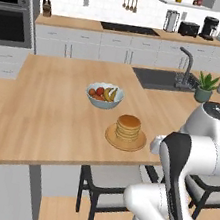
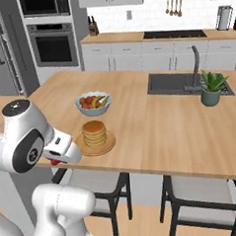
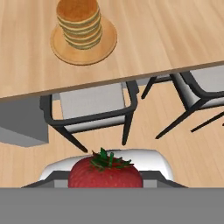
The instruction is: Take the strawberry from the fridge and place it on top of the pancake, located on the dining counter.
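The jaws are closed on the strawberry [image 3: 105, 173], which sits at the bottom centre of the hand view, bright red with its green leafy cap pointing up the frame; the finger tips show on either side of the berry. In the right base view a sliver of red marks the same strawberry [image 2: 55, 162] tucked under the white hand at the left of the frame, where the gripper [image 2: 57, 160] hangs just off the near edge of the dining counter [image 2: 155, 132], above the level of its top. Up the hand view from the berry, past a dark-framed chair [image 3: 94, 111] tucked under the slab, the pancake [image 3: 81, 24] stands at the upper left as a short golden stack on its flat tan plate [image 3: 105, 46], set a little in from the counter's edge. In the left base view the pancake [image 1: 128, 127] sits near the middle of the frame, with the pale blue fruit bowl [image 1: 104, 96] just beyond it toward the upper left and well apart from the counter's near edge. Farther back on the slab, at the right of that view, lie the dark sink [image 1: 160, 79] with its tall tap and a potted plant [image 1: 206, 87] beside it. At the upper left of the right base view stand the grey fridge [image 2: 4, 48] and, next to it, the black-glass wall oven [image 2: 52, 45].
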Robot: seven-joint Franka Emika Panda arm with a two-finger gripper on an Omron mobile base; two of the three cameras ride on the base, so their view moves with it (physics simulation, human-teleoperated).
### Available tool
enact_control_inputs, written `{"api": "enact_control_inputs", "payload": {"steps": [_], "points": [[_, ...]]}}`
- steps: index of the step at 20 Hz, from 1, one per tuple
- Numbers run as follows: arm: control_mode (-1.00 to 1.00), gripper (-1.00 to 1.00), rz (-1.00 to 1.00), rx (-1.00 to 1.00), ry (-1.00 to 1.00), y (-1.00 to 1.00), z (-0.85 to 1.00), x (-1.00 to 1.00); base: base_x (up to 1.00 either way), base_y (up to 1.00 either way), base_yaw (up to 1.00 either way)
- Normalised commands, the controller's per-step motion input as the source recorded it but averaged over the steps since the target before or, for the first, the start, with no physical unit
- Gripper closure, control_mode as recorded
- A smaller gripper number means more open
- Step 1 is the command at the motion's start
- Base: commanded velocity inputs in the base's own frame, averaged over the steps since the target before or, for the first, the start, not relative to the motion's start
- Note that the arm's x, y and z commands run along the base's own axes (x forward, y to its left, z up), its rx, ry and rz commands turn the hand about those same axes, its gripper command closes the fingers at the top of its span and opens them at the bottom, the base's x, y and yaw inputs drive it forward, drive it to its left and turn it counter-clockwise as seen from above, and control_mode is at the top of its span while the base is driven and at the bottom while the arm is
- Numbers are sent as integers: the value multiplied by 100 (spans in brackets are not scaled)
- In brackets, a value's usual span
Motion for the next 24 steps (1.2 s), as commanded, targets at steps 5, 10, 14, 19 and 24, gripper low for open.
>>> {"api": "enact_control_inputs", "payload": {"steps": [5, 10, 14, 19, 24], "points": [[100, 100, 0, 0, 0, 0, 0, 0, 74, 30, -20], [100, 100, 0, 0, 0, 0, 0, 0, 45, 19, -6], [100, 100, 0, 0, 0, 0, 0, 0, 27, 6, 0], [-100, 100, 1, 0, 0, 7, 21, 30, 12, 2, 0], [-100, 100, 9, -2, 0, 11, 57, 93, 0, 0, 0]]}}
